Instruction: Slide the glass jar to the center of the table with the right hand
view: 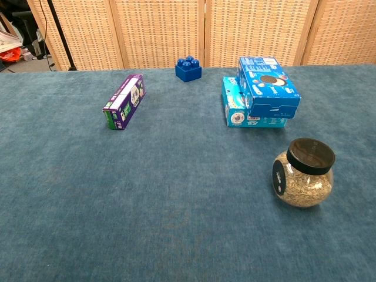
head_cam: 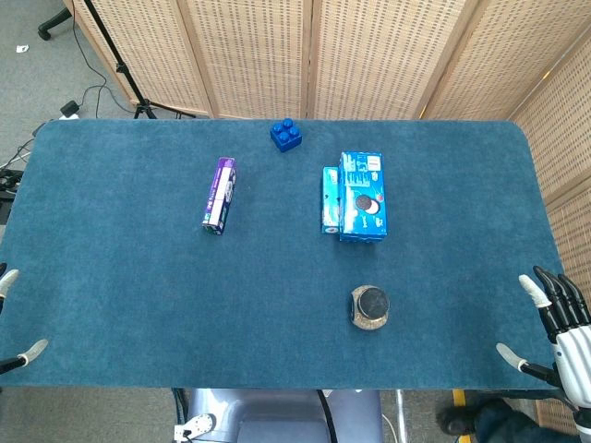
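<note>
We see the glass jar (head_cam: pixel 369 307) upright near the worktop's (head_cam: pixel 138 295) front edge. Our right hand (head_cam: pixel 557 318) hovers at the right edge, fingers spread, empty. Our left hand (head_cam: pixel 11 318) hovers at the left edge, open and empty.

One glass jar (view: pixel 303 174), one blue brick (view: pixel 188 69), one purple box (view: pixel 124 101), two blue boxes (view: pixel 267 79).

Woven wicker screens (head_cam: pixel 314 55) behind the desk (head_cam: pixel 138 305) with its blue felt top, grey floor (head_cam: pixel 55 65) at upper left, black tripod leg (head_cam: pixel 115 55), trailing cables (head_cam: pixel 88 97)
</note>
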Action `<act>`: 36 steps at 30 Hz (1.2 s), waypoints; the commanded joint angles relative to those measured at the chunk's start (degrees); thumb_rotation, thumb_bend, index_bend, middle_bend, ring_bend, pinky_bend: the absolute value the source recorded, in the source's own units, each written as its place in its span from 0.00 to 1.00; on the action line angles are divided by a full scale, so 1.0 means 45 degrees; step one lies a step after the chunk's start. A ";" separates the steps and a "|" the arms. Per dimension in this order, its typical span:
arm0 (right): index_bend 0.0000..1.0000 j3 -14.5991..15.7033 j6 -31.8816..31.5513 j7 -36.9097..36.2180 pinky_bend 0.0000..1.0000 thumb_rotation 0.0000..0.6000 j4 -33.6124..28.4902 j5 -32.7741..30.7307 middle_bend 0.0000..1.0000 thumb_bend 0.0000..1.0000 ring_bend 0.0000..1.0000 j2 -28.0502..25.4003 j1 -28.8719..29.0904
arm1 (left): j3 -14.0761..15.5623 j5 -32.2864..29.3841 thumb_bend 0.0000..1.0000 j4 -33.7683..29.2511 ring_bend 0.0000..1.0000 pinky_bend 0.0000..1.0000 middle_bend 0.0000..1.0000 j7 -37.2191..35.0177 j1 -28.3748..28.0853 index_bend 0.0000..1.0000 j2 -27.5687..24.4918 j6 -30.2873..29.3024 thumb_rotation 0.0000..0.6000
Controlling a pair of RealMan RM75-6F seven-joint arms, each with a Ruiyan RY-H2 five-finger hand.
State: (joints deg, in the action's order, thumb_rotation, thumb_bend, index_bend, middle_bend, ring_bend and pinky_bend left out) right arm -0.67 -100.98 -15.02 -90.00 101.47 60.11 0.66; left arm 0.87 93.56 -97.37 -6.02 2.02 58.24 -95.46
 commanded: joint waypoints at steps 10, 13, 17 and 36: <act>0.00 -0.0032 0.0001 0.0046 0.00 1.00 -0.0030 -0.0024 0.00 0.00 0.00 0.0042 0.0008 | 0.0023 0.0068 0.00 0.0022 0.00 0.00 0.00 -0.0161 0.0014 0.00 -0.0062 0.0017 1.00; 0.00 -0.0015 0.0022 -0.0023 0.00 1.00 -0.0040 0.0018 0.00 0.07 0.00 0.0026 0.0031 | 0.0017 0.0048 0.00 0.0028 0.00 0.00 0.00 -0.0167 0.0027 0.00 -0.0061 0.0013 1.00; 0.00 0.0017 0.0017 -0.0426 0.00 1.00 -0.0057 0.0240 0.00 0.47 0.00 0.0034 0.0150 | 0.0003 -0.0007 0.00 0.0009 0.00 0.00 0.00 -0.0231 0.0028 0.00 -0.0067 0.0044 1.00; 0.07 0.1702 0.4785 -0.6463 0.05 1.00 0.0846 0.0392 0.00 1.00 0.00 -0.0930 0.2393 | -0.0076 -0.0182 0.00 -0.0061 0.00 0.00 0.00 -0.0280 0.0045 0.00 -0.0065 0.0111 1.00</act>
State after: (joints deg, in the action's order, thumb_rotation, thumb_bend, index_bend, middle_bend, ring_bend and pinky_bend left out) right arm 5.16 -82.60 -41.13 -86.93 102.78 56.75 9.29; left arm 0.53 92.74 -97.65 -7.28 2.22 57.95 -94.96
